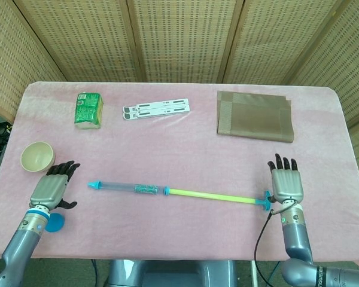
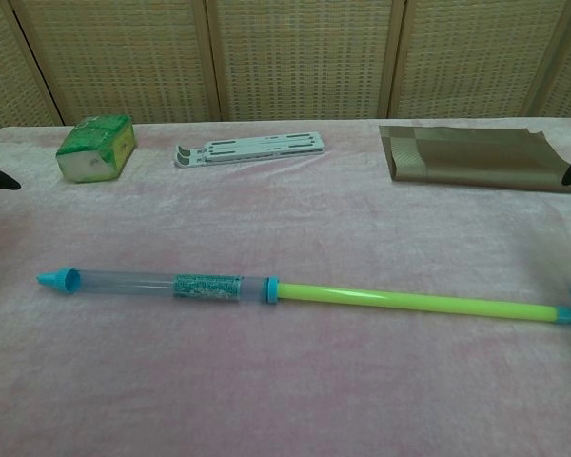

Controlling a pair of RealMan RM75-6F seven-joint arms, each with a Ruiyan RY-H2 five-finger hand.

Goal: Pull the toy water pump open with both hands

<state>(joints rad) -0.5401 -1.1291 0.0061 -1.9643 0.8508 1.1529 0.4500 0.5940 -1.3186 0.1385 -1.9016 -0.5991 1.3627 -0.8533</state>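
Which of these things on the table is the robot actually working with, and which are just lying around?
In use: toy water pump, left robot hand, right robot hand.

Lying about: bowl, green packet, white folding stand, brown cloth, pink tablecloth.

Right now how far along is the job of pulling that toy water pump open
It looks done. The toy water pump lies on the pink table with its yellow-green rod drawn far out of the clear barrel. Nothing is in hand: the left hand and right hand are both off it, fingers apart. Nothing obvious remains.
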